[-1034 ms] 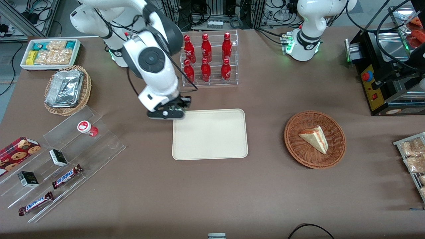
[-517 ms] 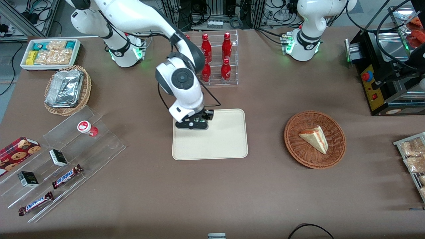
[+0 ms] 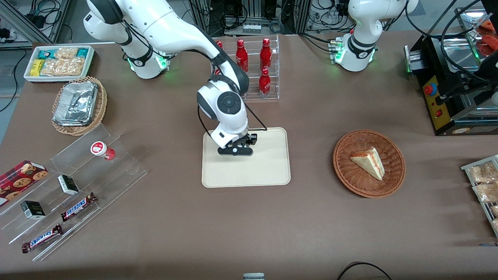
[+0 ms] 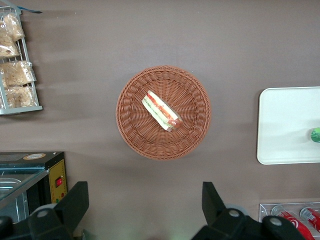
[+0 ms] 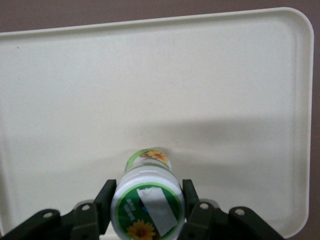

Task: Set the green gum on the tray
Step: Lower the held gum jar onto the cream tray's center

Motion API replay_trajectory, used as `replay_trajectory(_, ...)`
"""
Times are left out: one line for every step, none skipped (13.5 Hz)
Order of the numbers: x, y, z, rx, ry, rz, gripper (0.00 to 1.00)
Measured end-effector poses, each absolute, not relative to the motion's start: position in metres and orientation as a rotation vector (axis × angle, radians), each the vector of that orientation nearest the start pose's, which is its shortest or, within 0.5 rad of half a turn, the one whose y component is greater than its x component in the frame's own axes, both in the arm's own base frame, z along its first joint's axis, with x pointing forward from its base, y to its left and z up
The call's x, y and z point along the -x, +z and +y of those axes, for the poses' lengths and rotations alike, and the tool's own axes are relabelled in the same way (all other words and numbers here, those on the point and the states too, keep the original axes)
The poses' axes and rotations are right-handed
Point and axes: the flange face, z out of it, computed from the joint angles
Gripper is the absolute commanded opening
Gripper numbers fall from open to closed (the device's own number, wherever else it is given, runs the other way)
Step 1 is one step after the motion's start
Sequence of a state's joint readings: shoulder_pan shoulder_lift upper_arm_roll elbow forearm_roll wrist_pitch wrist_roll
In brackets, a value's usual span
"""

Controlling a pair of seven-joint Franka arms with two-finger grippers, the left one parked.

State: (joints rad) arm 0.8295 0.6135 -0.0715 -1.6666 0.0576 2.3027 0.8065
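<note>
We see the end effector (image 5: 148,207) clamped on the gum (image 5: 147,197) (upright, lid up) over the tray (image 5: 240,80); whether its base touches it, we cannot tell.

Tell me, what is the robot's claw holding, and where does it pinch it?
The gripper, over the tray, holds the green gum, pinched by its sides just under the white lid.

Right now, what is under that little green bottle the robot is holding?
The cream tray lies under the green gum, which the gripper holds over it. The bottle's own body hides its base, so I cannot tell whether it touches the tray.
</note>
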Motion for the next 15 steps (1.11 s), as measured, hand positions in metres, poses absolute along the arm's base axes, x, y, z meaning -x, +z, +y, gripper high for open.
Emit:
replay_trajectory(-0.491,0.247,0.479,3.129,-0.036,0.107,0.00)
replay_trajectory(-0.490,0.245,0.483,3.136,-0.047,0.098,0.00)
replay_trajectory(-0.490,0.243,0.486,3.140,-0.055,0.093,0.09)
replay_trajectory(-0.490,0.242,0.488,3.141,-0.058,0.091,0.60)
replay_trajectory(-0.490,0.241,0.488,3.142,-0.058,0.091,1.00)
replay_trajectory(-0.490,0.241,0.488,3.143,-0.058,0.091,1.00)
replay_trajectory(-0.491,0.240,0.487,3.145,-0.058,0.092,1.00)
replay_trajectory(-0.491,0.239,0.487,3.145,-0.059,0.093,1.00)
replay_trajectory(-0.492,0.239,0.487,3.145,-0.060,0.094,1.00)
replay_trajectory(-0.492,0.240,0.487,3.144,-0.062,0.095,1.00)
replay_trajectory(-0.493,0.241,0.488,3.141,-0.066,0.097,1.00)
replay_trajectory(-0.493,0.243,0.489,3.139,-0.070,0.099,1.00)
replay_trajectory(-0.495,0.246,0.489,3.134,-0.078,0.104,1.00)
replay_trajectory(-0.499,0.253,0.489,3.126,-0.092,0.110,1.00)
replay_trajectory(-0.503,0.263,0.487,3.115,-0.109,0.122,1.00)
